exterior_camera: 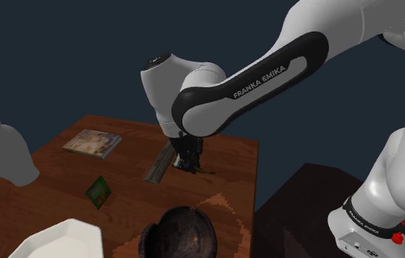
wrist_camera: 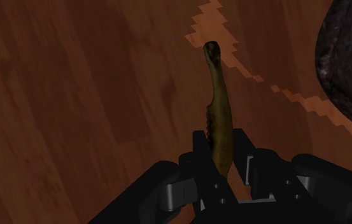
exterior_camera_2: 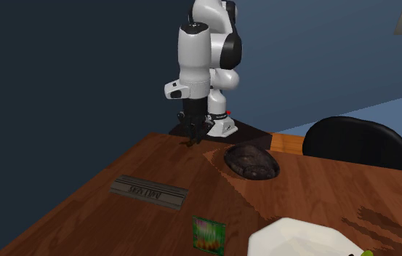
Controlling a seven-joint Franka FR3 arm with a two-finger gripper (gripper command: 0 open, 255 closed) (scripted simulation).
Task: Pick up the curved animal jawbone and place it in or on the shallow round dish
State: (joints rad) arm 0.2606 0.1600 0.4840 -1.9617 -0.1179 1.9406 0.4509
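Starting at the shoulder view's left, a white rounded vessel [exterior_camera: 3,150] is seen by the edge of the wooden table [exterior_camera: 54,176], and a white dish [exterior_camera: 58,238] is cut off by the lower edge below it. Further along, a picture-covered book [exterior_camera: 91,142] is laid flat towards the far side, a small green card [exterior_camera: 99,190] is found nearer the camera, and a long grey bar [exterior_camera: 160,163] is set slantwise on the wood. Just beside that bar comes the gripper [exterior_camera: 188,161] — it is held low over the tabletop, pointing down, near the table's edge on the robot base's side. In the wrist view the jawbone [wrist_camera: 219,108] is caught between the two black fingers [wrist_camera: 201,156]. They are drawn in narrow about its thicker end, one on each side. The olive-brown curve is seen running out from them, its knobbed tip over a paler, jagged patch of the wood. Whether the bone is lifted clear of the table cannot be told. Nearer the camera, the dark round dish [exterior_camera: 182,220] is placed by the near edge, apart from gripper and bone — its mottled rim is glimpsed at the side of the wrist view too. Last, at the lower right, the white arm [exterior_camera: 252,80] is mounted on the dark stand [exterior_camera: 296,205].
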